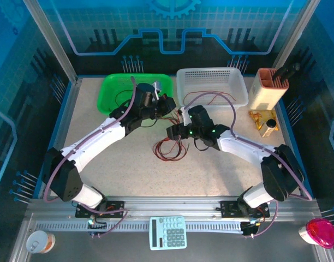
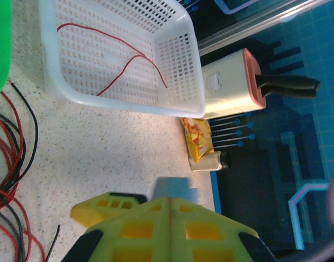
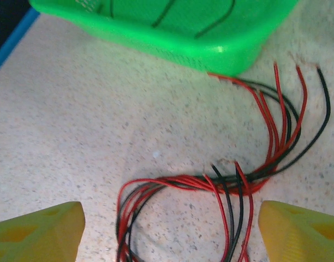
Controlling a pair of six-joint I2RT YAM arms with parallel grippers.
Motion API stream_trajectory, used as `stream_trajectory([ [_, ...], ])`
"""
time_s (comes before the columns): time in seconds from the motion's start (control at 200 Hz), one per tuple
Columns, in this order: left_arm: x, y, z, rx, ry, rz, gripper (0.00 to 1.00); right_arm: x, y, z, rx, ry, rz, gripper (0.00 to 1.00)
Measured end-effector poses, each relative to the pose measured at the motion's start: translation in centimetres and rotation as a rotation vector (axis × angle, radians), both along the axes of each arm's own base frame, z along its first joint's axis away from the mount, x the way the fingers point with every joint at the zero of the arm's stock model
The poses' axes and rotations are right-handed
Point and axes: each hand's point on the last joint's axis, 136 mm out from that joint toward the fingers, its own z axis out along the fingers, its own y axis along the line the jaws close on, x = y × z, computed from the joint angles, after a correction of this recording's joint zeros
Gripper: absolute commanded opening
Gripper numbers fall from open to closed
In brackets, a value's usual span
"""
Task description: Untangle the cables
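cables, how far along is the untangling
Done: a red cable lies in the white basket, and black cables lie in the green basket.
In hand: nothing. The right gripper is open over the bundle of red and black cables. The left gripper is shut, with no cable seen in it.
Left: that bundle lies intertwined on the table and needs sorting.

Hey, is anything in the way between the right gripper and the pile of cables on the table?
Nothing visible. The right gripper, open, hovers directly over the red and black cables lying on the table. The green basket sits beyond them, not in between.
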Motion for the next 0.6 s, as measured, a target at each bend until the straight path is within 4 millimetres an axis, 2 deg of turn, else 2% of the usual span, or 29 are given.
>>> stream_trajectory([
  [0.17, -0.7, -0.3, -0.8, 0.039, 0.011, -0.022, 0.00, -0.2, 0.2, 4.6, 0.047, -0.087, 0.028, 0.81],
  [0.25, -1.0, -0.5, -0.9, 0.046, 0.013, -0.031, 0.00, -0.2, 0.2, 5.9, 0.056, -0.115, 0.037, 0.73],
  [0.43, -1.3, -0.8, -1.0, 0.050, 0.013, -0.039, 0.00, -0.4, 0.1, 6.1, 0.041, -0.124, 0.050, 0.36],
  [0.575, -1.2, -0.7, -1.0, 0.059, 0.006, -0.033, 0.00, -0.6, -0.1, 6.0, 0.035, -0.115, 0.049, 0.00],
  [0.6, -1.2, -0.7, -1.0, 0.060, 0.004, -0.032, 0.00, -0.7, -0.1, 6.1, 0.037, -0.116, 0.048, 0.00],
])
